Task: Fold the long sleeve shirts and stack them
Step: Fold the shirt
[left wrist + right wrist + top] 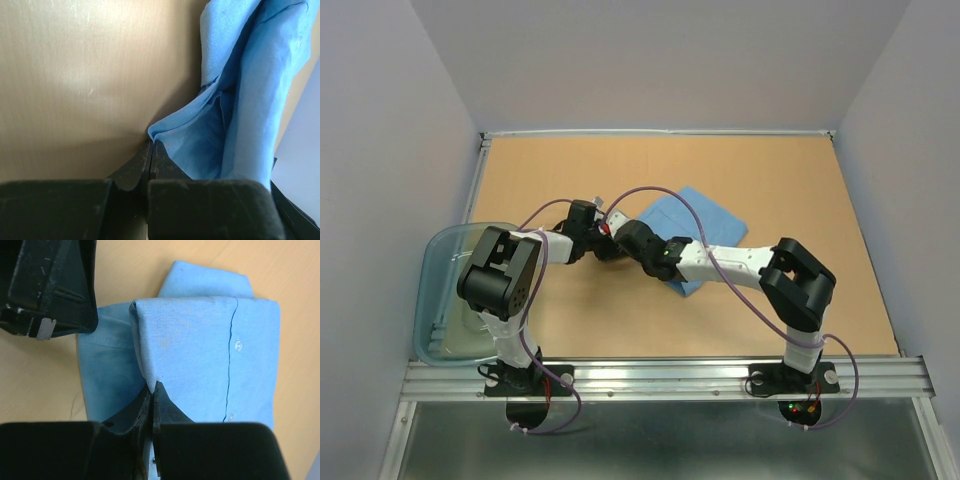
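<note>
A folded long sleeve shirt (pixel 705 222), light blue with a button front, lies on the wooden table right of centre. In the left wrist view the shirt (pixel 240 100) rises as a lifted fold, and my left gripper (pixel 151 144) is shut on its lower corner. In the right wrist view the shirt (pixel 210 355) shows its button placket, and my right gripper (pixel 153 388) is shut on the edge of its folded top layer. From above, the left gripper (pixel 605 228) and the right gripper (pixel 623 238) meet at the shirt's left edge, which they hide.
A clear bluish plastic tub (pixel 438 300) hangs over the table's left edge beside the left arm's base. The left gripper's black body (pixel 50 285) sits close at the upper left of the right wrist view. Bare wooden table (pixel 770 170) surrounds the shirt.
</note>
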